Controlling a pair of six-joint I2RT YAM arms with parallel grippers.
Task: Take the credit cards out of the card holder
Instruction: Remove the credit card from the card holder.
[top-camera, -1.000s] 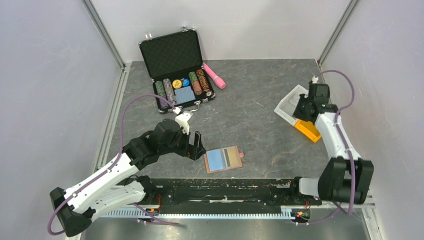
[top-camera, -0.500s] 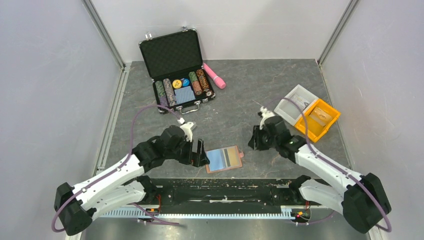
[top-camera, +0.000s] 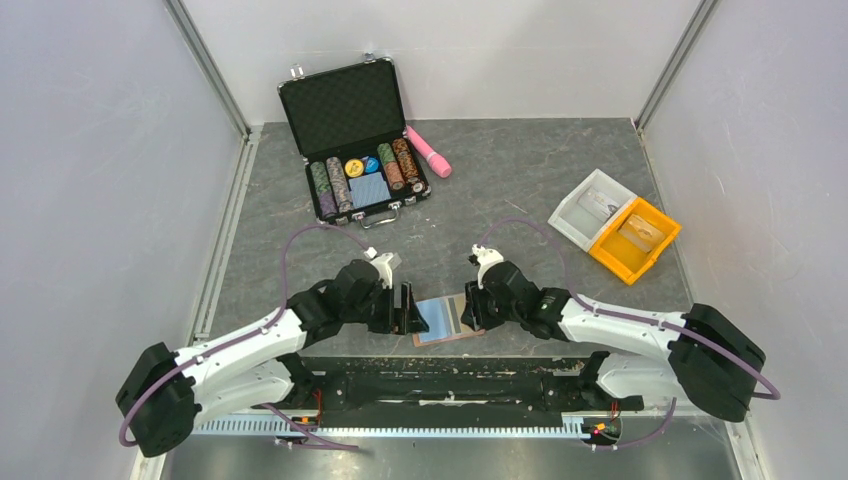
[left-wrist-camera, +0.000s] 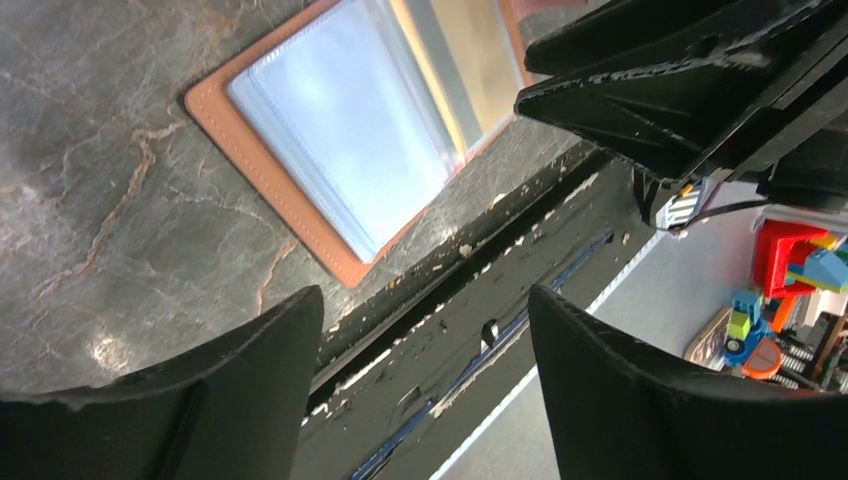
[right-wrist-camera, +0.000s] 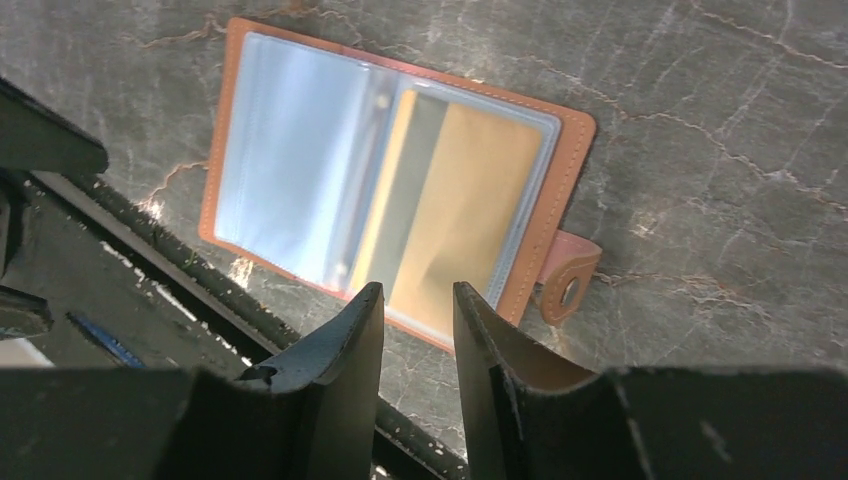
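Note:
The card holder (top-camera: 446, 319) lies open on the table near the front edge, brown with light blue inner pockets and a small tab (right-wrist-camera: 569, 282). In the right wrist view the card holder (right-wrist-camera: 290, 190) shows an orange-yellow credit card (right-wrist-camera: 465, 215) with a dark stripe inside its right pocket. My left gripper (top-camera: 408, 308) is open and empty at the holder's left edge; in the left wrist view the gripper (left-wrist-camera: 422, 296) is just short of the holder (left-wrist-camera: 340, 140). My right gripper (top-camera: 470, 308) is over the holder's right side, and its jaws (right-wrist-camera: 418, 291) are narrowly open and empty.
An open black poker chip case (top-camera: 355, 135) stands at the back left with a pink cylinder (top-camera: 429, 151) beside it. A white bin (top-camera: 592, 207) and a yellow bin (top-camera: 634, 240) sit at the right, each with a flat item inside. The table's front rail (top-camera: 440, 375) runs just below the holder.
My right arm has swung from the bins at the right across to the card holder's right side. My left gripper has moved right, up to the holder's left edge.

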